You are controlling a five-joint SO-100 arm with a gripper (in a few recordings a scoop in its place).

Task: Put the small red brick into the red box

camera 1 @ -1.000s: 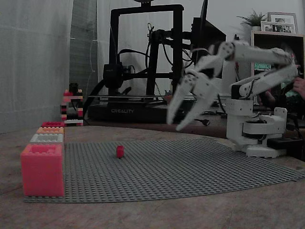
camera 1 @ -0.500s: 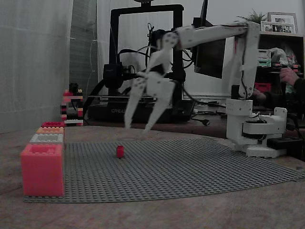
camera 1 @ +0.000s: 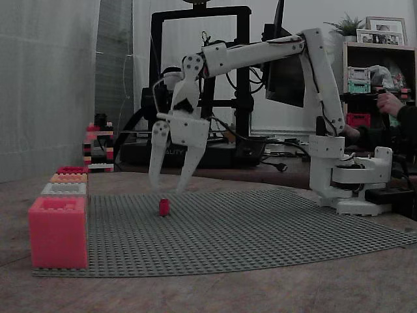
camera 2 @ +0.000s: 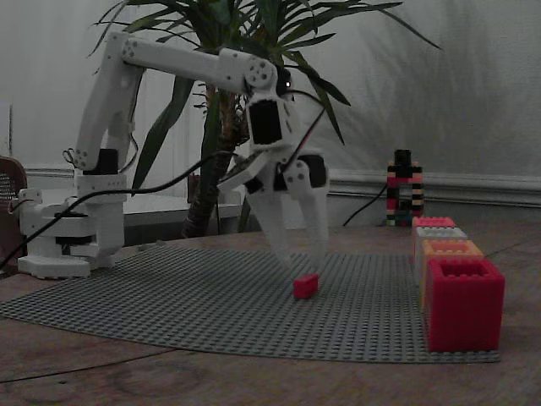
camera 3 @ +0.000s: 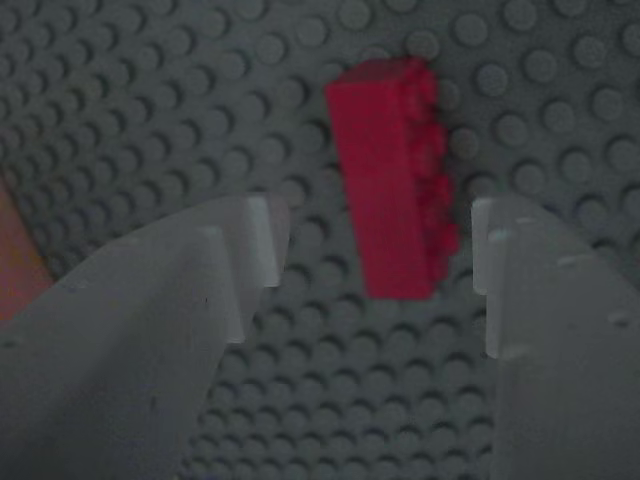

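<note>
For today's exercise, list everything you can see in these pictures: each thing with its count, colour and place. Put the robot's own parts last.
small red brick: one, bright red, on the baseplate below the tool tips.
baseplate: one, grey, studded, on the table.
red box: one, deep red, nearest in the row at the baseplate's right edge in a fixed view.
other boxes: three behind it, orange, pale grey, then red.
brick tower: one, striped red, black and light, beyond the row.
3D printer: one, black, behind the table.
palm plant: one, green, behind the arm.
arm: one, white, based at the baseplate's edge.
tool: one, white, open, above the brick.
</note>
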